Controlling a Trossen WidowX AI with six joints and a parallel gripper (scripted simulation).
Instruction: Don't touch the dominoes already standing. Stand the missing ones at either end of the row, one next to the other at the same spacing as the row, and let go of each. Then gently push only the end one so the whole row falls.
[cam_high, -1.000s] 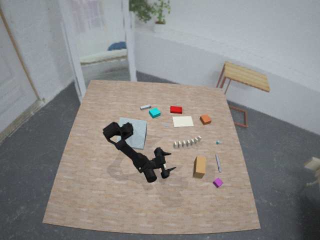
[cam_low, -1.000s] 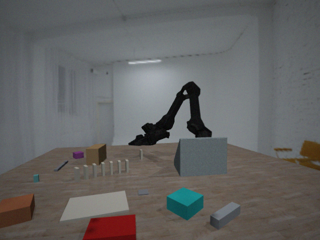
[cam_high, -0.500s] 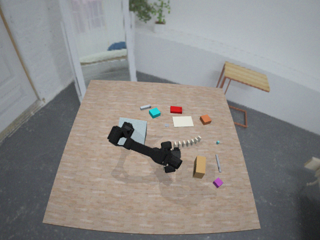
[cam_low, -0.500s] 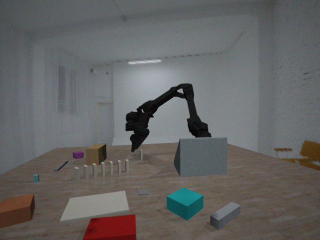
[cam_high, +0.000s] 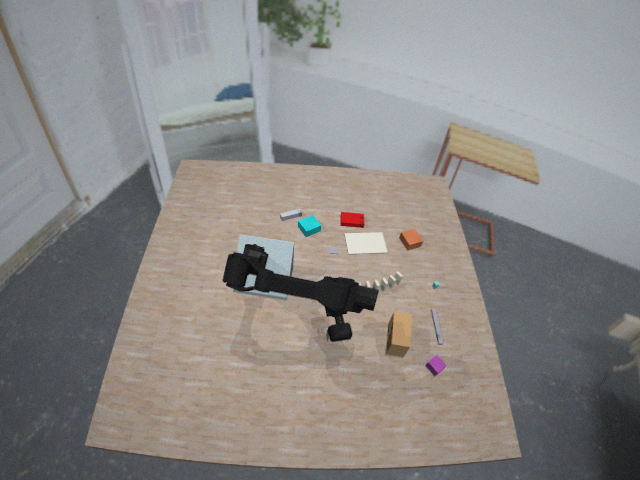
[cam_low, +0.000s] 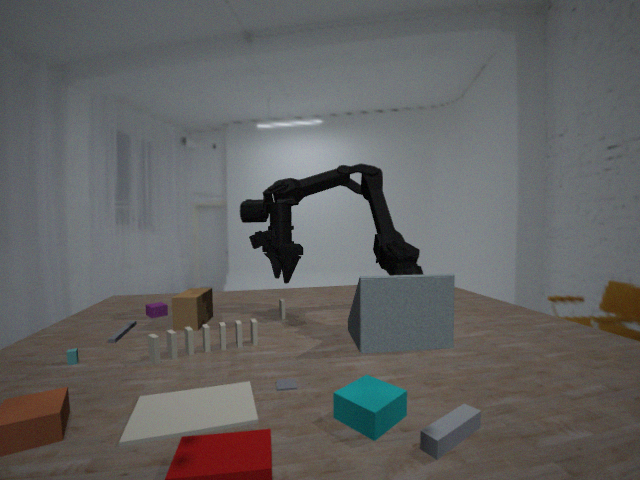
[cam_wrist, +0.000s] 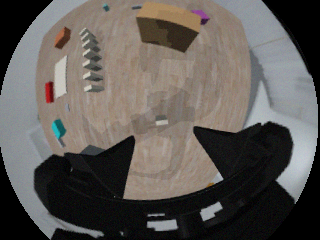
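A row of several cream dominoes (cam_high: 384, 283) (cam_low: 206, 338) (cam_wrist: 92, 65) stands upright at even spacing; the arm hides its left end in the top view. One lone cream domino (cam_low: 282, 309) (cam_wrist: 161, 120) stands upright, well apart from the row. My gripper (cam_low: 281, 280) (cam_wrist: 164, 134) is open and empty, pointing down from well above the table. In the wrist view the lone domino shows between and just beyond the fingertips, with nothing touching it. In the top view the arm hides the fingers and the lone domino.
A tan box (cam_high: 399, 334) (cam_low: 192, 308) (cam_wrist: 167, 30) stands beyond the lone domino, with a purple block (cam_high: 435, 365) and grey bar (cam_high: 436, 326) near it. A small teal block (cam_high: 435, 284) lies off the row's right end. A pale blue wedge (cam_low: 405, 315) stands by the arm's base. A cream plate (cam_high: 366, 242) lies behind the row.
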